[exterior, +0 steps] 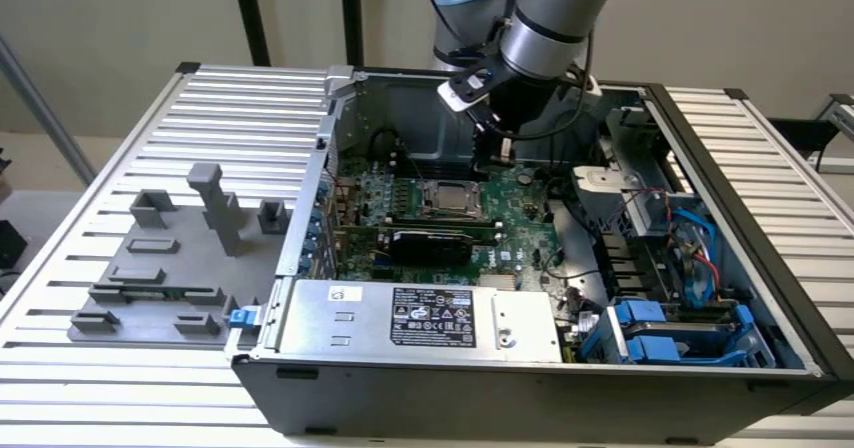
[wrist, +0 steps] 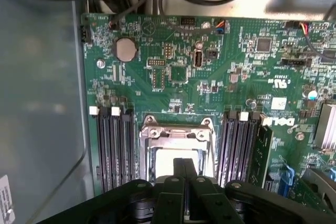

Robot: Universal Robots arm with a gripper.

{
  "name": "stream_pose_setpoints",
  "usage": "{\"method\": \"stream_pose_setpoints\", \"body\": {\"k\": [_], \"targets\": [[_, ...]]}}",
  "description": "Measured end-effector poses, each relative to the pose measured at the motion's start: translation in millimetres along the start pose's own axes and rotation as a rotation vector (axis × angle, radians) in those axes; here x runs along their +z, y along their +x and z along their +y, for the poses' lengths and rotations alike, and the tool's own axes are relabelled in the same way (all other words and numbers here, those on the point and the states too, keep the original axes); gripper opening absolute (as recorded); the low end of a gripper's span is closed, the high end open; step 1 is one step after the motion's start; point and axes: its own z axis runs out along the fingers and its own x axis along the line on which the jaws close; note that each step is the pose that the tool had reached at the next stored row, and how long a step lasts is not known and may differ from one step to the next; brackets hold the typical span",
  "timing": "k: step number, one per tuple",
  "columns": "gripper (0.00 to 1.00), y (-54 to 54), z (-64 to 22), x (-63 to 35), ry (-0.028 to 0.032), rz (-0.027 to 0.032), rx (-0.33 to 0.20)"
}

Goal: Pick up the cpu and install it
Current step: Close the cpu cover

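Inside an open computer case, the cpu lies flat in the motherboard's metal-framed socket, silvery plate up and edges square with the frame (being square, it shows no long axis). The robot's gripper hangs just above the board beside the socket. In the wrist view its black fingers are drawn together with nothing visibly between them, partly covering the pale cpu. Memory slots flank the socket. The case also holds a power supply and blue drive brackets. Grey fixture blocks stand on the slatted table at the exterior view's left.
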Motion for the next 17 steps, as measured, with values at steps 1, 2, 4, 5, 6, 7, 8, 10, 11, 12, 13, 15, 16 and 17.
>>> {"method": "stream_pose_setpoints", "body": {"k": [1,2,4,5,6,7,8,10,11,12,13,15,16,17], "targets": [[0.11,0.0,-2.1,0.7,0.0019,0.0014,-0.002],[0.11,0.0,-4.4,1.5,0.0037,0.0028,-0.003],[0.11,0.0,-9.5,3.3,0.0067,0.0051,-0.005],[0.11,0.0,-12.4,4.3,0.0082,0.0060,-0.006],[0.11,0.0,-15.3,5.3,0.0095,0.0068,-0.007],[0.11,0.1,-18.5,6.5,0.0107,0.0075,-0.007],[0.11,0.1,-22.1,7.9,0.0117,0.0080,-0.008],[0.11,0.1,-29.6,11.0,0.0128,0.0084,-0.009],[0.11,0.0,-33.4,13.0,0.0130,0.0084,-0.009],[0.11,0.0,-36.5,15.5,0.0131,0.0084,-0.009],[0.11,0.0,-39.1,18.0,0.0130,0.0085,-0.009],[0.11,-0.1,-43.3,22.5,0.0131,0.0083,-0.009],[0.11,-0.2,-45.0,24.8,0.0130,0.0084,-0.009],[0.11,-0.3,-46.7,26.9,0.0130,0.0083,-0.009]]}}
